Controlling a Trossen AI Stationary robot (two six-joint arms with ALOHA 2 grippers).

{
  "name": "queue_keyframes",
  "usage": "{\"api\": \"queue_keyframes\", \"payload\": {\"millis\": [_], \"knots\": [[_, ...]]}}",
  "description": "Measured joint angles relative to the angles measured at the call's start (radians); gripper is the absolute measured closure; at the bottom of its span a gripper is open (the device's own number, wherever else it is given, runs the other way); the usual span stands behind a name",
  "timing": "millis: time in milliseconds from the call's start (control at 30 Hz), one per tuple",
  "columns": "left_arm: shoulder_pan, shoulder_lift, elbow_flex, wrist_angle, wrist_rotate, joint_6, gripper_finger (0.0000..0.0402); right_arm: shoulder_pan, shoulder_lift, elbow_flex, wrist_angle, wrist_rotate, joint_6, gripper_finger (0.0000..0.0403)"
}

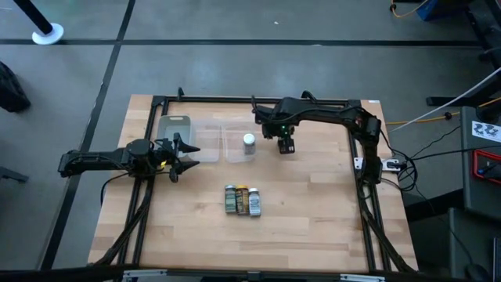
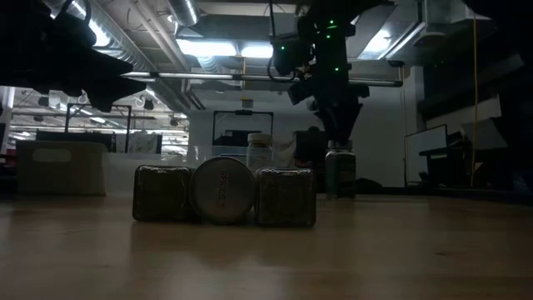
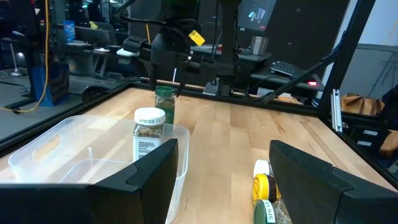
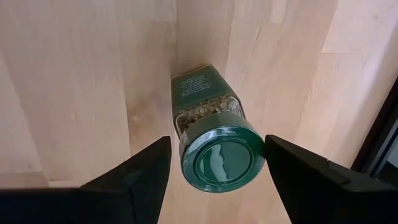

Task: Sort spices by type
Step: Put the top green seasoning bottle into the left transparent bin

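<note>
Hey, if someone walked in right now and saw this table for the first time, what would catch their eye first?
Probably the right hand, open around a green-lidded spice jar standing on the wooden table near its far edge. Next, the white-lidded jar standing in a clear container beside it, and the row of three jars lying mid-table. The left hand waits open by another clear container.

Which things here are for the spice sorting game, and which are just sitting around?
For the job:
- green-lidded jar standing between the open right gripper fingers
- white-lidded jar in a clear container
- three jars lying in a row

Just about:
- second clear container
- left gripper, waiting, open
</note>
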Motion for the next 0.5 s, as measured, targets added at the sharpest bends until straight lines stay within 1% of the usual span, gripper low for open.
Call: {"api": "queue_keyframes", "payload": {"millis": [300,367,500], "knots": [[0.000,0.000,0.000,0.000,0.000,0.000,0.0164,0.000,0.052,-0.001,-0.004,-0.007,0.000,0.0147],[0.000,0.000,0.000,0.000,0.000,0.000,0.0164,0.000,0.052,-0.001,-0.007,-0.006,0.000,0.0158],[0.000,0.000,0.000,0.000,0.000,0.000,0.0164,0.000,0.051,0.000,-0.019,-0.010,0.000,0.0194]]}}
